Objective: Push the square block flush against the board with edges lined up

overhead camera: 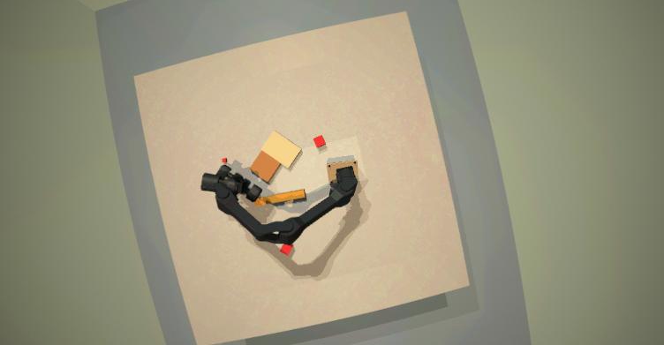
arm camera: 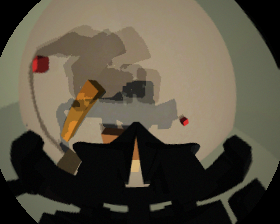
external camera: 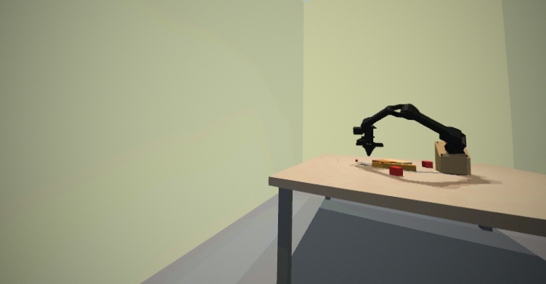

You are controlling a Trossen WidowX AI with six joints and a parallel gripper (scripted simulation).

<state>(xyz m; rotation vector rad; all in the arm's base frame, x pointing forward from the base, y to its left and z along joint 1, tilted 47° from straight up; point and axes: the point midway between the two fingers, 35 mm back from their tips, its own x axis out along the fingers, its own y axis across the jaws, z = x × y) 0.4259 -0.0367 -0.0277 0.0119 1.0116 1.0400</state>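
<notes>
The orange-brown square block (overhead camera: 265, 166) (arm camera: 112, 133) lies flat beside the pale yellow board (overhead camera: 281, 149). In the top view, the block's upper-right side lies along the board's lower-left long side with no visible gap. Their left edges look about in line; a tiny offset cannot be ruled out. A small part of the board shows between the fingers in the wrist view (arm camera: 135, 165). My gripper (overhead camera: 239, 184) (external camera: 368, 154) (arm camera: 136, 124) is shut and empty, pointing down. It hangs above the table, just left of the block in the top view, touching neither part.
An orange bar (overhead camera: 288, 196) (arm camera: 82, 110) lies below and right of the block in the top view. Red cubes stand near the arm's elbow (overhead camera: 286, 249) (external camera: 396, 171), near the base (overhead camera: 319, 141) (external camera: 427, 163) and, smaller, beyond the gripper (overhead camera: 223, 160) (arm camera: 184, 121).
</notes>
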